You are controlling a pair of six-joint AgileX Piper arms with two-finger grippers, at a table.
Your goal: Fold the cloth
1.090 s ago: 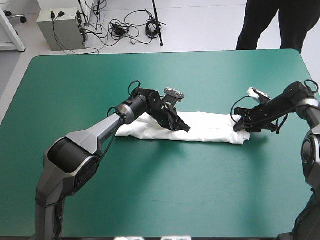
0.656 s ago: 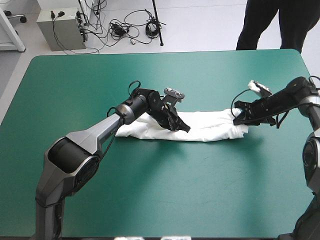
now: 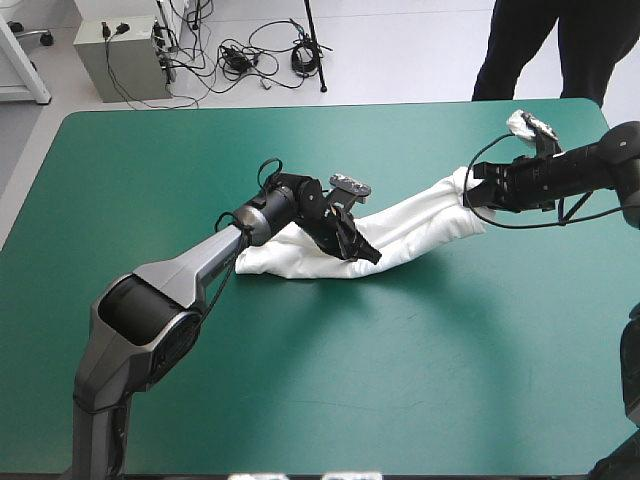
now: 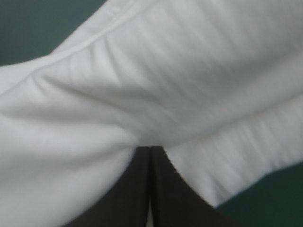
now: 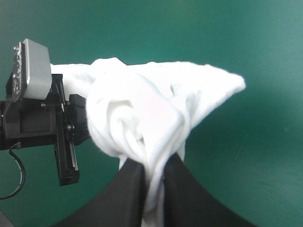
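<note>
The white T-shirt [image 3: 420, 220] is a long folded strip across the middle of the table. Its left half lies on the teal-green cover, and its right end hangs lifted off it. My right gripper [image 3: 478, 196] is shut on that raised end; in the right wrist view the bunched T-shirt [image 5: 142, 109] sits pinched between the right gripper's [image 5: 154, 165] black fingers. My left gripper [image 3: 368, 254] is low on the strip's middle, near its front edge. In the left wrist view the left gripper [image 4: 150, 150] is all but shut, with the T-shirt [image 4: 165, 71] puckering into its tip.
Bare teal-green cover [image 3: 350, 380] stretches from the T-shirt to the table's near edge and to the left. The right gripper hangs toward the far right corner of the table [image 3: 590, 105].
The right gripper has risen and moved toward the far edge, pulling the T-shirt's right end up off the cover. The left gripper has stayed on the strip's middle.
</note>
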